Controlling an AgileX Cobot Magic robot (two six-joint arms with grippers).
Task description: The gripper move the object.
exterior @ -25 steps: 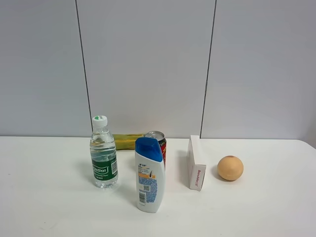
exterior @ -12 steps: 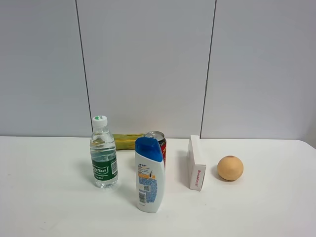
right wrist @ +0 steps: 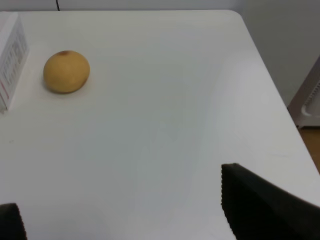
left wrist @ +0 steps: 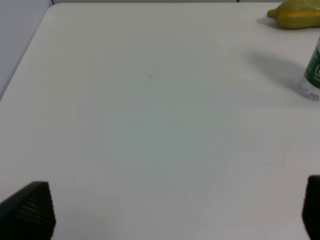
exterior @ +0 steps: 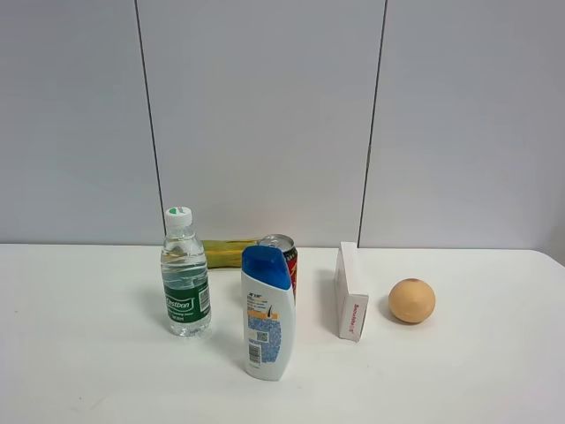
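The white shampoo bottle [exterior: 267,318] with a blue cap and blue-orange label stands upright near the front middle of the white table [exterior: 88,371]. No arm or gripper shows in the exterior view. In the left wrist view my left gripper [left wrist: 170,212] is open and empty, its black fingertips [left wrist: 30,210] far apart over bare table, well away from the water bottle [left wrist: 313,75]. In the right wrist view my right gripper [right wrist: 125,220] is open and empty, over bare table short of the orange fruit [right wrist: 66,71]. The shampoo bottle is out of both wrist views.
A clear green-labelled water bottle [exterior: 185,278] stands left of the shampoo bottle. A red can [exterior: 282,256] and a yellow-green fruit [exterior: 228,252] are behind it. A white box [exterior: 350,293] and an orange fruit [exterior: 411,300] are to its right. The table's right edge [right wrist: 280,100] is near my right gripper.
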